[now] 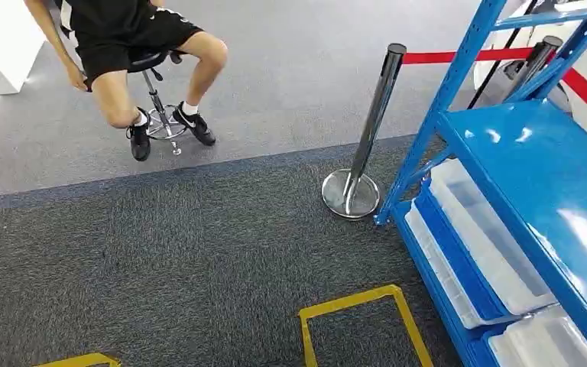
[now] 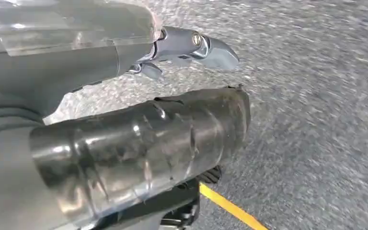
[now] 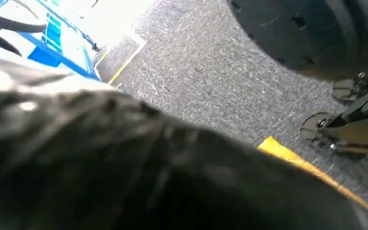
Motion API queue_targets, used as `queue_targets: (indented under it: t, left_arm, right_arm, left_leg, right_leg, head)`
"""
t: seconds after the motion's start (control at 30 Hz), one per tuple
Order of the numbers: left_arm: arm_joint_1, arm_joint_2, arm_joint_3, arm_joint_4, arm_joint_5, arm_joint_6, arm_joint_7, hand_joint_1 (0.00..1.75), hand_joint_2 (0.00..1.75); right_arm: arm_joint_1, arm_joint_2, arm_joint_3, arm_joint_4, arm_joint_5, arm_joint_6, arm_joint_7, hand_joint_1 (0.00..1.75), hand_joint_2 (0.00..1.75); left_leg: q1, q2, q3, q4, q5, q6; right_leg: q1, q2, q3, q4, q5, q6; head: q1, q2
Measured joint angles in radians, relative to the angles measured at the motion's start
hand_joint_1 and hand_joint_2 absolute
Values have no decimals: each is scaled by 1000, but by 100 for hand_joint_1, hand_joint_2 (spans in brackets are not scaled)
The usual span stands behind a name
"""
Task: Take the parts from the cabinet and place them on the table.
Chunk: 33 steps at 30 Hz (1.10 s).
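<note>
The blue metal cabinet rack (image 1: 535, 176) stands at the right of the head view, with clear plastic bins (image 1: 489, 237) on its lower shelves; I cannot make out any parts inside them. In the left wrist view my left hand (image 2: 172, 96) hangs over the grey carpet, its thick thumb (image 2: 148, 148) and a darker finger (image 2: 206, 45) apart with only floor between them. A dark blurred mass close to the lens in the right wrist view is my right hand (image 3: 124, 167); how its fingers lie cannot be made out. The blue rack (image 3: 52, 52) shows far off in that view.
A chrome stanchion (image 1: 367, 130) with a red belt (image 1: 581, 84) stands just left of the rack. A person (image 1: 130, 46) sits on a stool at the back left. Yellow tape outlines (image 1: 359, 321) mark the dark carpet in front of me.
</note>
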Motion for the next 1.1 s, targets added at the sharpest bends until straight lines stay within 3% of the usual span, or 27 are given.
queue_targets:
  t: [0.03,0.07,0.1,0.13,0.17,0.2,0.23,0.27,0.3,0.33,0.37,0.4,0.43,0.53,0.57,0.6,0.63,0.67,0.7,0.73,0.77,0.8,0.87,0.9,0.93,1.07,1.1]
  left_arm:
    - [-2,0,0,0,-1,2,-3,0,0]
    - [-2,4,0,0,-2,3,-3,0,0]
    - [-2,5,0,0,-3,5,-4,0,0]
    - [-1,7,0,0,-4,5,-5,0,0]
    - [1,10,0,0,-6,5,-3,0,0]
    - [5,13,1,0,-5,-6,5,0,0]
    - [9,14,1,0,-3,-21,16,0,0]
    - [14,18,3,0,3,-39,29,0,0]
    - [21,22,5,0,18,-58,45,0,0]
    - [26,25,11,1,32,-67,61,0,0]
    - [29,30,17,1,41,-71,71,0,0]
    - [34,36,24,1,49,-74,79,0,0]
    - [36,40,28,2,51,-80,86,0,0]
    - [39,50,38,2,58,-86,92,0,0]
    - [40,50,40,2,58,-87,93,0,0]
    - [39,51,42,2,59,-87,95,0,0]
    - [41,52,45,2,60,-87,95,0,0]
    - [45,52,48,2,60,-87,98,0,0]
    - [49,52,49,2,60,-84,101,0,0]
    - [51,52,51,3,60,-78,105,0,0]
    - [50,51,52,4,60,-71,106,0,0]
    - [49,47,53,5,60,-64,106,0,0]
    - [43,36,53,5,59,-50,106,0,0]
    - [40,31,53,5,58,-47,106,0,0]
    - [38,31,53,5,57,-44,106,0,0]
    - [28,17,53,5,55,-47,114,0,0]
    - [27,16,53,5,53,-48,116,0,0]
  right_arm:
    - [2,0,0,0,1,0,0,0,0]
    - [1,1,0,0,2,0,0,0,0]
    - [1,4,1,0,2,0,0,0,0]
    - [-1,4,2,0,3,0,0,0,0]
    - [-4,5,2,0,4,2,0,0,0]
    - [-6,6,3,0,6,4,0,0,0]
    - [-6,7,4,0,8,7,0,0,0]
    - [-5,8,6,0,10,12,3,0,0]
    - [-5,10,11,0,17,20,5,0,0]
    - [-6,12,15,0,25,26,6,0,0]
    - [-7,14,18,0,32,32,6,0,0]
    - [-8,18,19,-1,35,37,7,0,0]
    - [-12,21,22,-2,39,38,7,0,0]
    - [-13,24,28,-3,41,43,9,0,0]
    - [-11,24,30,-2,41,43,11,0,0]
    - [-12,25,33,-3,41,43,11,0,0]
    - [-14,25,34,-3,42,44,12,0,0]
    - [-18,25,36,-3,43,45,12,0,0]
    - [-21,26,38,-3,44,47,12,0,0]
    - [-23,26,40,-3,47,48,12,0,0]
    - [-23,28,41,-4,49,48,13,0,0]
    - [-23,29,41,-4,51,48,17,0,0]
    - [-25,30,42,-6,53,48,24,0,0]
    - [-28,30,42,-8,53,48,25,0,0]
    - [-32,31,42,-10,54,48,26,0,0]
    - [-36,34,42,-11,59,53,35,0,0]
    - [-35,36,43,-12,61,54,36,0,0]
  left_leg:
    - [0,9,3,-3,1,-5]
    - [0,1,-1,5,-9,-13]
    - [6,-53,-6,28,-29,-19]
    - [9,-82,-29,78,-65,-20]
    - [10,-99,-68,163,-110,-21]
    - [10,-103,-111,251,-147,-23]
    - [10,-104,-137,304,-160,-23]
    - [10,-104,-145,317,-149,-23]
    - [11,-104,-126,276,-111,-21]
    - [12,-109,-88,194,-62,-19]
    - [13,-127,-44,102,-17,-16]
    - [16,-184,-14,27,-3,-12]
    - [13,-192,-14,18,-6,-13]
    - [8,-159,-11,15,4,1]
    - [15,-147,-12,1,14,11]
    - [16,-132,-9,-7,22,19]
    - [15,-123,-10,-13,26,27]
    - [12,-109,-13,-13,26,28]
    - [11,-94,-15,-13,26,28]
    - [10,-79,-16,-13,26,28]
    - [10,-64,-17,-13,26,28]
    - [10,-52,-18,-12,25,27]
    - [11,-32,-15,-11,23,23]
    - [9,-21,-13,-8,20,19]
    - [3,-14,-12,-4,15,12]
    - [3,23,2,-7,10,-13]
    - [11,1,-1,2,-2,-21]
  right_leg:
    - [0,11,-3,-3,3,-5]
    - [-14,22,5,-17,11,-15]
    - [-12,28,6,-21,15,-20]
    - [-11,34,3,-21,18,-26]
    - [-10,47,-2,-20,20,-29]
    - [-8,60,-6,-18,21,-31]
    - [-8,71,-9,-16,22,-31]
    - [-7,84,-12,-12,22,-31]
    - [-7,99,-13,-7,22,-31]
    - [-7,114,-14,-3,21,-31]
    - [-7,126,-14,0,21,-30]
    - [-10,136,-18,2,21,-26]
    - [-4,146,-22,8,23,-18]
    - [-11,174,-32,-3,36,3]
    - [-7,182,-36,-2,39,10]
    - [-10,133,-42,15,24,7]
    - [-6,81,-64,59,-14,10]
    - [-7,60,-100,138,-61,15]
    - [-10,53,-135,216,-97,18]
    - [-13,51,-164,279,-120,22]
    - [-14,49,-173,305,-118,25]
    - [-15,45,-156,279,-96,27]
    - [-17,24,-59,113,-18,27]
    - [-16,-12,-2,17,12,23]
    - [-7,-47,8,-8,-1,13]
    - [-4,2,2,-17,11,-9]
    - [-14,12,11,-25,18,-15]
  head:
    - [0,0]
    - [0,0]
    - [-1,0]
    - [-1,0]
    - [0,0]
    - [-1,0]
    - [-1,0]
    - [0,0]
    - [-1,0]
    - [-1,0]
    - [0,0]
    - [0,0]
    - [0,0]
    - [-1,0]
    - [0,0]
    - [0,0]
    - [2,0]
    - [1,0]
    - [1,0]
    - [1,0]
    - [1,0]
    - [1,0]
    - [1,0]
    - [1,0]
    - [1,0]
    - [0,0]
    - [1,0]
